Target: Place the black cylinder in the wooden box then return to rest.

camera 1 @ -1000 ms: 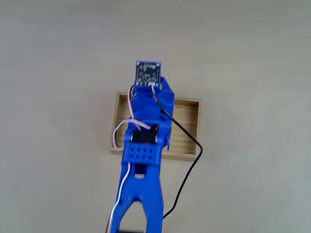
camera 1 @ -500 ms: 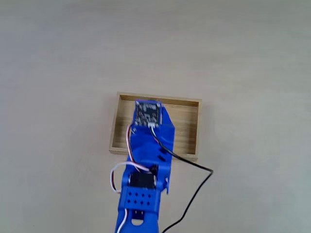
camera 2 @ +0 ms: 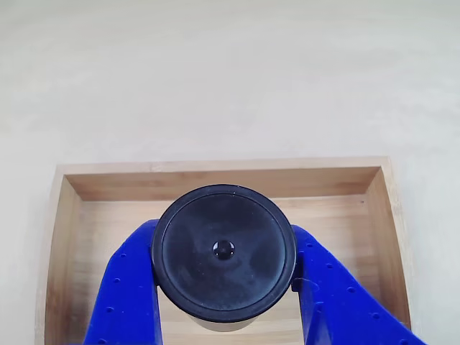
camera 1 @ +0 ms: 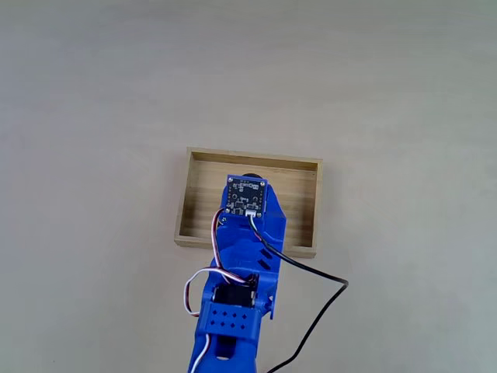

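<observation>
So the cylinder [camera 2: 223, 253] is pinched between the blue fingers [camera 2: 126, 287], hanging right over the box [camera 2: 72, 237].

Looks like a small, stiff, matte puck, probably light and not fragile, so squeezing its round side wall like the gripper [camera 2: 224, 287] does should hold fine. Can't quite tell if it's touching the box floor yet. From the fixed view, the arm [camera 1: 247, 241] covers the box's near wall.
</observation>
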Motion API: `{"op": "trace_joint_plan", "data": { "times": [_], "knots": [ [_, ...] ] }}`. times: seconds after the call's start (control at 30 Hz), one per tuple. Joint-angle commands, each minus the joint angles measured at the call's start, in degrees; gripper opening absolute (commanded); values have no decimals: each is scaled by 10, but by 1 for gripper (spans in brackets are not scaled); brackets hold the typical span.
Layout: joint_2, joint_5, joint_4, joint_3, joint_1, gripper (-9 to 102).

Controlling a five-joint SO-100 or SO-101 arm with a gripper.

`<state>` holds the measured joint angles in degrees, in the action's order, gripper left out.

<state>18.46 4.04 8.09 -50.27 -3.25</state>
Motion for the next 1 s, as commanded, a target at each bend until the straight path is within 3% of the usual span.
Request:
{"op": "trace_joint_plan", "data": {
  "times": [0.0,0.97],
  "knots": [
    [-21,-1,-35,54,-6,18],
    [-149,4,-76,120,-1,18]
  ]
}}
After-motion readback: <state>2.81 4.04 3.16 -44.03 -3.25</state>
